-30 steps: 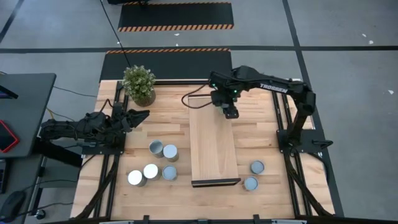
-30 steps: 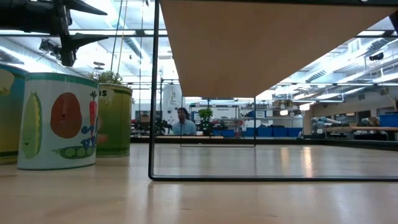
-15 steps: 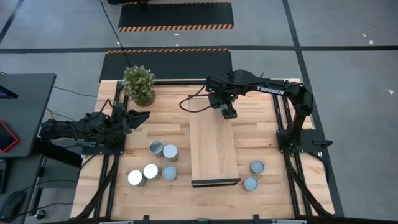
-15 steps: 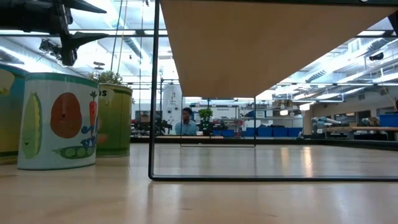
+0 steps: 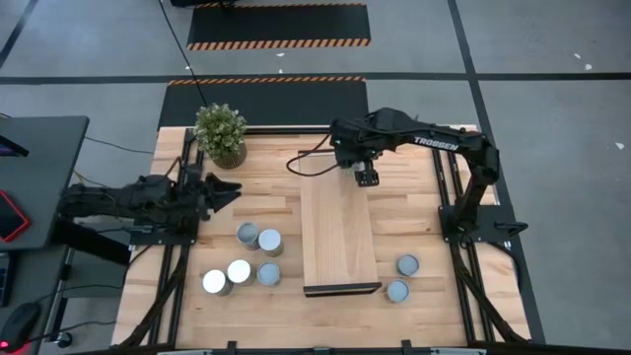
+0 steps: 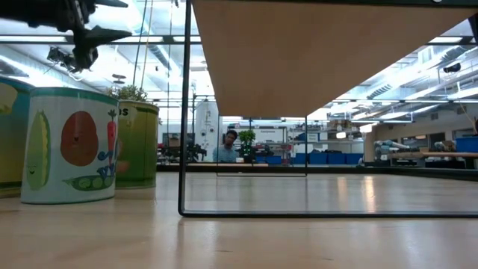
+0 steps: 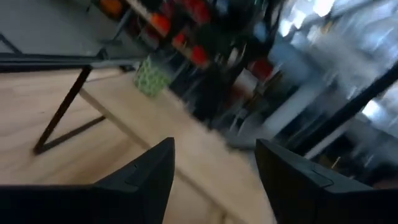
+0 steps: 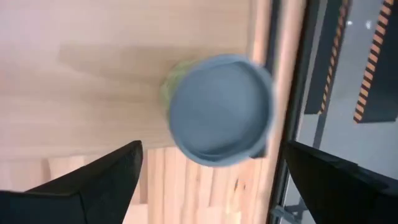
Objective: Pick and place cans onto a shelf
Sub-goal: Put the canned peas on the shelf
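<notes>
From the high view: right gripper [image 5: 367, 178] poised over the far end of the shelf [image 5: 338, 237], above the spot where a can would stand, the tin itself hidden beneath the wrist; left gripper [image 5: 223, 190] moving near the table's left edge, fingers part open, empty. Five cans [image 5: 246, 235] clustered off the shelf's left side toward the table's near edge, two more [image 5: 407, 265] off its right side near the near right corner; potted plant [image 5: 221, 134] at the far left corner, well clear of both arms. From the low view: shelf underside [image 6: 314, 52] overhead on thin black legs, three printed cans [image 6: 69, 146] standing on the tabletop at its left, nothing blocking the way to them; a person seated far off in the room behind. From the left wrist view: two dark fingers [image 7: 143, 174] held apart, nothing between, blurred room beyond. From the right wrist view: a grey-blue-topped can [image 8: 221, 111] upright on the shelf beside its edge, dark fingers [image 8: 93, 174] wide on either side and clear of the tin — likely a placement just released, seven cans yet to shelve.
</notes>
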Available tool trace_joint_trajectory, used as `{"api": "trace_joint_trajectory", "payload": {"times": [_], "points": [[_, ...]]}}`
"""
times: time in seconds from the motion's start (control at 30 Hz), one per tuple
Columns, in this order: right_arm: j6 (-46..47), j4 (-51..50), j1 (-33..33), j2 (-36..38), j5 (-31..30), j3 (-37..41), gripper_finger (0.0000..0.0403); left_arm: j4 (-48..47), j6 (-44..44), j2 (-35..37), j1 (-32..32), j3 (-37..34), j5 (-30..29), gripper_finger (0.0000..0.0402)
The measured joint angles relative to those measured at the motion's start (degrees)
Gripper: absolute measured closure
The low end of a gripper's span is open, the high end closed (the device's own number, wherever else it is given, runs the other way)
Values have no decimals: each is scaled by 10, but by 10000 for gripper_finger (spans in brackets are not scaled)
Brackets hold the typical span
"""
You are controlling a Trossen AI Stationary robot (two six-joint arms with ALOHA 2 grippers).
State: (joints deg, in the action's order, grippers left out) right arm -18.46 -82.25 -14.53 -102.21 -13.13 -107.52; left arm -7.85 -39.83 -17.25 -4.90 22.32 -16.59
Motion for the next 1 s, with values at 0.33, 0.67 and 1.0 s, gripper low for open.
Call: {"api": "trace_joint_trajectory", "payload": {"times": [0.33, 0.67, 1.0], "points": [[132, -50, 48, 1, -8, -110, 3, -323, 71, -147, -2, 151, 98, 166], [314, -67, 175, 1, -21, -114, 4, -416, 136, -229, -2, 161, 209, 78], [391, -72, 246, 1, -66, -93, 8, -408, 169, -251, -2, 161, 210, 88]]}}
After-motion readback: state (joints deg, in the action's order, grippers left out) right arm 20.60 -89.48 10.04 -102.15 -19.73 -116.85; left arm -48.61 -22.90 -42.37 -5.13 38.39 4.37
